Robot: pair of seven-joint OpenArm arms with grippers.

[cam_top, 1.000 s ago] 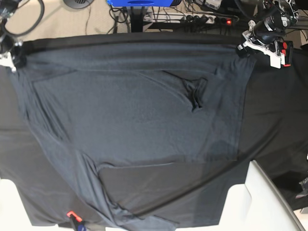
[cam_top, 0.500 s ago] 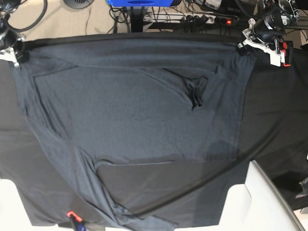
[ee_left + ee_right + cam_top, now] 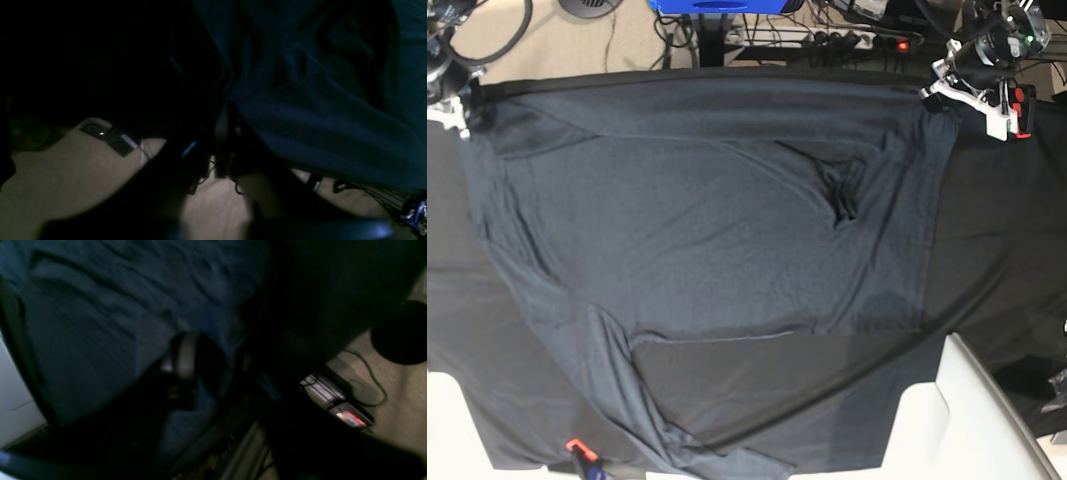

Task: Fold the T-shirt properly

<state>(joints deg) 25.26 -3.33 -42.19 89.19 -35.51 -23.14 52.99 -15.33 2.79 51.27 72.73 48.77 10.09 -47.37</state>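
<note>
T-shirt (image 3: 707, 230): spread across the dark table cover (image 3: 1007, 260), top edge stretched between 10 and 2 o'clock. Left gripper (image 3: 939, 88): at the 2 o'clock corner; fingers closed on the cloth. Right gripper (image 3: 457, 112): at the 10 o'clock corner; fingers' state cannot be told. Step, by my reading: letting go after a stretch. Next: regrip an edge for the fold.

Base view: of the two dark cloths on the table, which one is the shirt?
The T-shirt is the lighter slate-grey, heathered cloth with wrinkles near its middle, spread between both grippers. The table cover beneath is blacker and smoother.
</note>
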